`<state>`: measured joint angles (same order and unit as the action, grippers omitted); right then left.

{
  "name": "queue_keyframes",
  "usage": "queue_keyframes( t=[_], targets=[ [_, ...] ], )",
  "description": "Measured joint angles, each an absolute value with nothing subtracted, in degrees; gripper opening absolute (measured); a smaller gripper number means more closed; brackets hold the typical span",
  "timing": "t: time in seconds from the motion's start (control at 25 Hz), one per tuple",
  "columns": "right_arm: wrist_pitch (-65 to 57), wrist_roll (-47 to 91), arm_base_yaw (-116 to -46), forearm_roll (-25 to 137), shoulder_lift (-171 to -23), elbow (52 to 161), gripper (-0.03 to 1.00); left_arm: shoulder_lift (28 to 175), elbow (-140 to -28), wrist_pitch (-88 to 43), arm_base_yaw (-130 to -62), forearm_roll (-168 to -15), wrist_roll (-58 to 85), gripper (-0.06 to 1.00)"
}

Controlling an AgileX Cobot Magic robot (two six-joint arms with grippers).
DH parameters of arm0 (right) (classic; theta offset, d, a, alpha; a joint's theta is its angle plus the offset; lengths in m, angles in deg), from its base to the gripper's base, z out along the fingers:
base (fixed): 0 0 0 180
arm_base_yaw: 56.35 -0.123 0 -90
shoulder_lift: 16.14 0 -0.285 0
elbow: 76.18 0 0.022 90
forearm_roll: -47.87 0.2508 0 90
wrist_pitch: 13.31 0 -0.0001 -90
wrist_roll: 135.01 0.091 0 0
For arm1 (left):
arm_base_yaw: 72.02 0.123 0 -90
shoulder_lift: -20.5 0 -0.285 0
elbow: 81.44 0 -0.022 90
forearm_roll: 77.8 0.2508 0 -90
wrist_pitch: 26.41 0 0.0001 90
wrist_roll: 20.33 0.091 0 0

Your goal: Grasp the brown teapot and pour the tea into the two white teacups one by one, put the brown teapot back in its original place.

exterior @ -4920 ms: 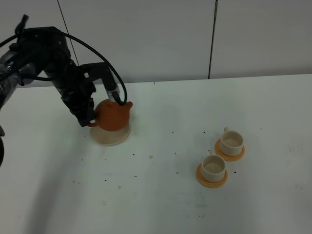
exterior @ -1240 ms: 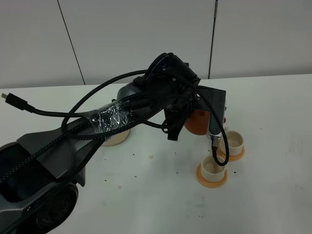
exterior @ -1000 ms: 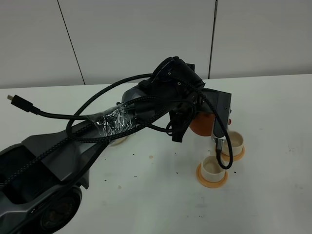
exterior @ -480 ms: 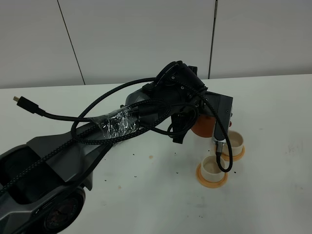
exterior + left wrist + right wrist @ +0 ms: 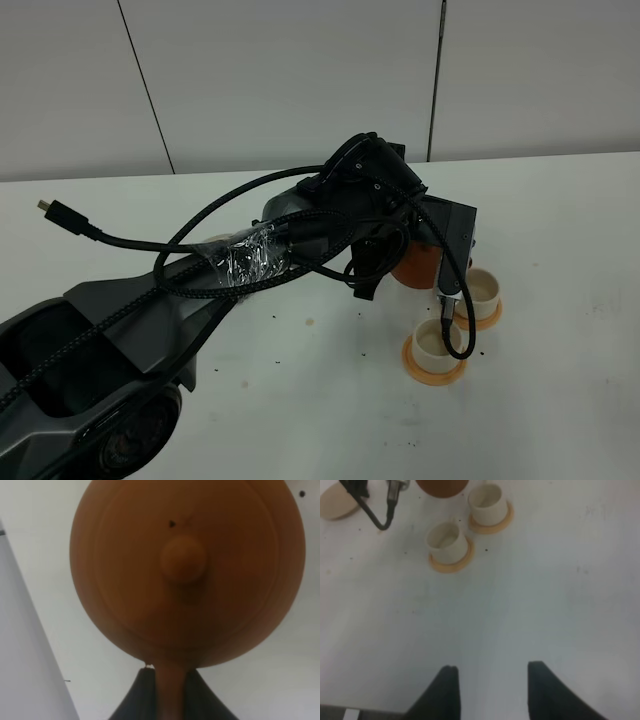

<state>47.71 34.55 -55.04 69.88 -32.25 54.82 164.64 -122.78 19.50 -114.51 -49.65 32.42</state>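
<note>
My left gripper (image 5: 170, 700) is shut on the loop handle of the brown teapot (image 5: 187, 570), seen from above with its knobbed lid. In the exterior view the left arm (image 5: 365, 200) reaches across the middle and holds the teapot (image 5: 412, 262) in the air just left of the far white teacup (image 5: 481, 290). The near white teacup (image 5: 438, 342) stands in front of it. Each cup sits on an orange coaster. The cream saucer (image 5: 337, 500) is bare, far left of the cups. My right gripper (image 5: 492, 690) is open and empty, well short of the cups (image 5: 447, 536).
A black cable loop (image 5: 455, 320) hangs from the left wrist over the near cup. A loose cable end (image 5: 55, 210) sticks out at the left. Small dark specks dot the white table (image 5: 300, 400). A wall (image 5: 300, 80) stands behind.
The left arm lifted the teapot off the saucer and carried it right to the cups. Over the last second it edged slightly toward the front, next to the far cup.
</note>
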Motion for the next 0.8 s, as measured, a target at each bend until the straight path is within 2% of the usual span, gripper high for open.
queue_keyframes(
  t=[0.8],
  targets=[
    [47.71, 34.55, -55.04, 69.88, -32.25, 54.82, 0.31, 165.17, -122.78, 19.45, -116.12, -42.78, 33.64, 0.17]
  ],
)
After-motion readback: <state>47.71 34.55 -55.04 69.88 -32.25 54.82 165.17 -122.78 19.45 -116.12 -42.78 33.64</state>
